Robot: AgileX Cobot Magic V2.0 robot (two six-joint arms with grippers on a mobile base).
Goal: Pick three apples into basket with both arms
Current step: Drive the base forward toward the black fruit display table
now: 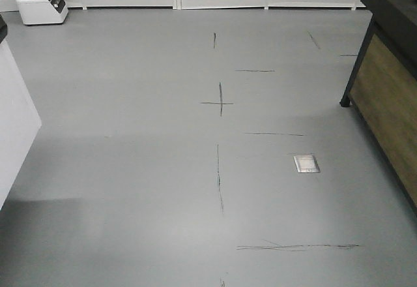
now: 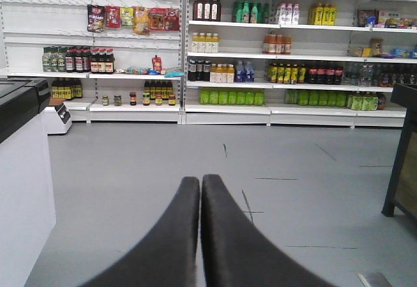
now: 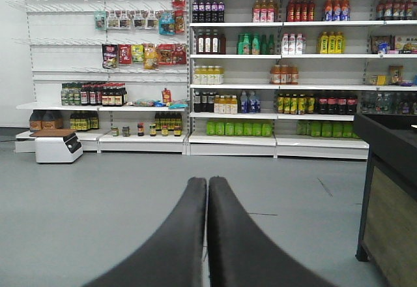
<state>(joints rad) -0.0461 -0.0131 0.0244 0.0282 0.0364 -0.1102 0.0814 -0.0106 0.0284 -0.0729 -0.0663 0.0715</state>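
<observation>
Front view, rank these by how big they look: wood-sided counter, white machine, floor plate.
Largest: wood-sided counter, cut off by the frame.
Next: white machine, though it sits farther away.
Smallest: floor plate.

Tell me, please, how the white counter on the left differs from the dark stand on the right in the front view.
The white counter has a plain white side; the dark stand has a black frame around a wood-look panel. The white counter meets the floor flush, while the dark stand rests on a thin black leg with a round foot. Both have black tops.
</observation>
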